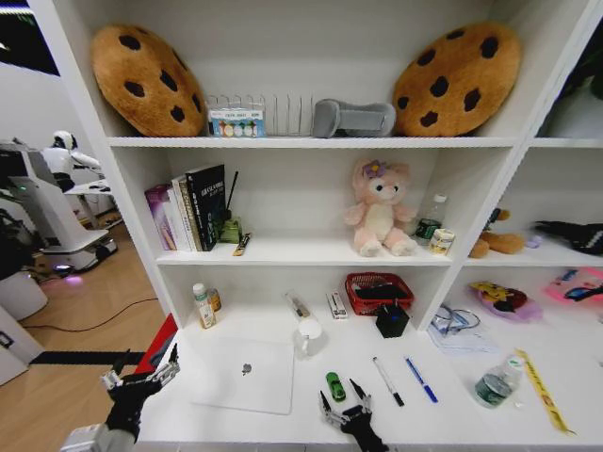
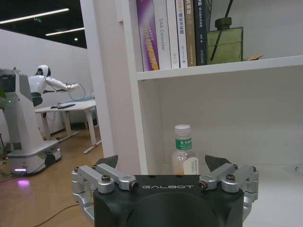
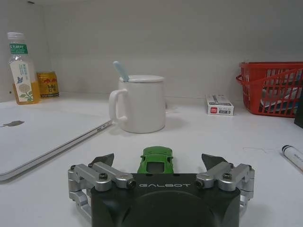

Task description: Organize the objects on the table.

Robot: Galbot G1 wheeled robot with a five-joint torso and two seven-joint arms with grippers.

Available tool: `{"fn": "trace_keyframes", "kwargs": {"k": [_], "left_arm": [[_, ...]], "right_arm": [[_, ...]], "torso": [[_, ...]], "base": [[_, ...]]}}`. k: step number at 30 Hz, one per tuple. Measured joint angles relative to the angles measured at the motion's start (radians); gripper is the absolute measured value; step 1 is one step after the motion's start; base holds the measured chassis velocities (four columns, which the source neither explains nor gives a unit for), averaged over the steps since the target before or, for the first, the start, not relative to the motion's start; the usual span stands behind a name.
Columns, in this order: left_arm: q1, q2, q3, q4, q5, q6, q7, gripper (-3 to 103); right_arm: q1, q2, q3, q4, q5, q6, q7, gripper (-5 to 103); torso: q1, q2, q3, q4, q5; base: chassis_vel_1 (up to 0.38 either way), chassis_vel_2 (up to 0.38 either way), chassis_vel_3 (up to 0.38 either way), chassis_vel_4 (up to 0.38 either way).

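Right hand (image 1: 347, 403) gapes open just behind the green toy car (image 1: 335, 386); left hand (image 1: 141, 377) hangs open beside the table (image 1: 443, 414).

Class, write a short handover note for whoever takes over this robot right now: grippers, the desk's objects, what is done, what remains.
Right gripper: open, low over the white desk, tiny green toy car just ahead between its fingers, not gripped.
Left gripper: open, idle at the desk's left edge.
Closed silver laptop, black pen, blue pen, clear green-labelled bottle and yellow measuring strip lie loose.
Done: nothing visibly. Left: everything.

White mug (image 1: 308, 335) — near red basket (image 1: 379, 291).
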Motion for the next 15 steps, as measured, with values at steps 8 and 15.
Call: {"fn": "trace_keyframes", "kwargs": {"k": [8, 15], "left_arm": [[-0.009, 0.015, -0.001, 0.008, -0.010, 0.001, 0.000, 100], [-0.009, 0.014, 0.006, 0.012, -0.009, 0.001, 0.000, 100]], "right_arm": [[0.020, -0.003, 0.002, -0.018, 0.003, -0.005, 0.002, 100], [0.020, 0.005, -0.004, -0.023, -0.005, -0.014, 0.001, 98]], "torso": [[0.000, 0.000, 0.000, 0.0000, 0.0001], [0.000, 0.000, 0.000, -0.0001, 0.0001]], "base": [[0.000, 0.000, 0.000, 0.000], [0.000, 0.000, 0.000, 0.000]]}}
